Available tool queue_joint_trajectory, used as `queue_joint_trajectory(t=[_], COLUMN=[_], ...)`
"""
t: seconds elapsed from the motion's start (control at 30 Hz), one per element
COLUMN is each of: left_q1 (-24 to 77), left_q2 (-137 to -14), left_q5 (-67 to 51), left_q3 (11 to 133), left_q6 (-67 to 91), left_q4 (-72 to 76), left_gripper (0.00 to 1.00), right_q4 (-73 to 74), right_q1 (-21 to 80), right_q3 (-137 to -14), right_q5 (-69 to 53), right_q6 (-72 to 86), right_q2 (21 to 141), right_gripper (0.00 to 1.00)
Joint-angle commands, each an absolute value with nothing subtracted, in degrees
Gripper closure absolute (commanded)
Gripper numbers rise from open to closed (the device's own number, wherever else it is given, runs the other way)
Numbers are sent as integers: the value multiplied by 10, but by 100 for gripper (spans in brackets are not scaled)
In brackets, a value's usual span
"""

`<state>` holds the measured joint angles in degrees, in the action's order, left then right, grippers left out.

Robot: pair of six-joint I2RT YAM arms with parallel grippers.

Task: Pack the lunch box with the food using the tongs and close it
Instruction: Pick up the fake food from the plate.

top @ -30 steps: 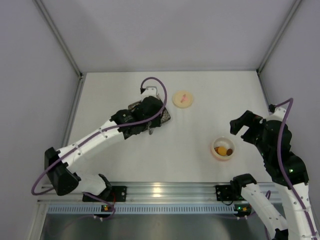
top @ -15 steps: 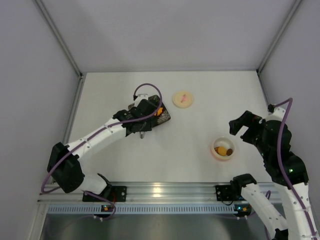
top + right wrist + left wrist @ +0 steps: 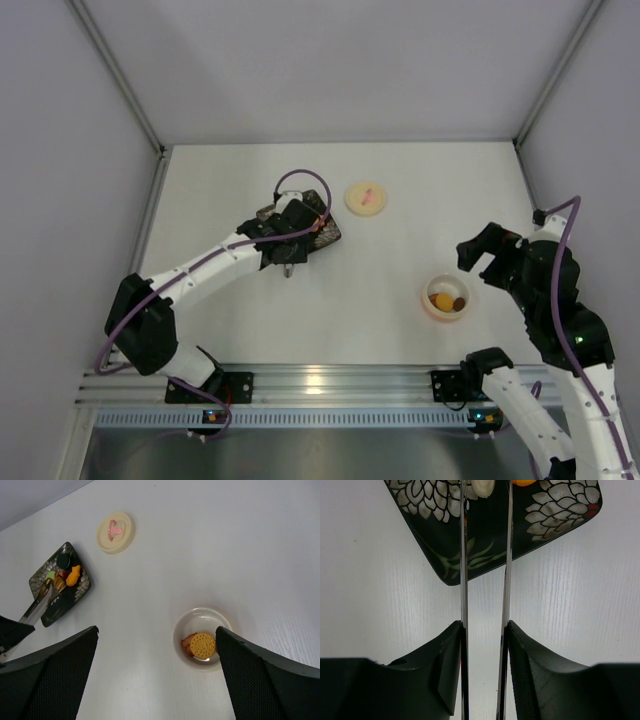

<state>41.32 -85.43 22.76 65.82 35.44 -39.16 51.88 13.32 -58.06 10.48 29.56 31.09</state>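
My left gripper (image 3: 485, 625) (image 3: 300, 238) is shut on the tongs (image 3: 463, 580), one finger pressing on each thin metal arm. The tongs' tips reach over the dark flowered plate (image 3: 445, 555), with a cream piece of food (image 3: 482, 486) between them and an orange piece (image 3: 525, 482) beside them. The lunch box (image 3: 446, 297) (image 3: 202, 638) stands open at the right and holds a round orange cracker (image 3: 203, 645) on a brown piece. Its cream lid (image 3: 366, 197) (image 3: 116, 532) lies apart at the back. My right gripper (image 3: 156, 630) (image 3: 480, 253) hangs open above the table, near the lunch box.
In the right wrist view the plate (image 3: 62, 605) carries an orange fish-shaped piece (image 3: 74, 575), a green piece (image 3: 50, 574), a brown piece (image 3: 60, 583) and a dark round piece (image 3: 63, 560). Walls close the table in on the left, back and right.
The left gripper with the tongs has drawn back a little toward the near side of the plate, and its elbow has swung. The right arm has not moved.
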Motion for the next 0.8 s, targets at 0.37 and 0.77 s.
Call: queue_joint_trajectory(t=[0.37, 0.77], left_q1=[410, 410], left_q2=[-862, -824], left_q5=[245, 241], left_q3=[654, 665], left_q6=[350, 349], left_q4=[-365, -393], left_gripper=[62, 76], right_q4=[513, 515], right_q1=[125, 125], right_q3=[-570, -571], right_q5=[107, 106], right_q6=[287, 288], right_q2=[297, 294], right_gripper=[1, 0])
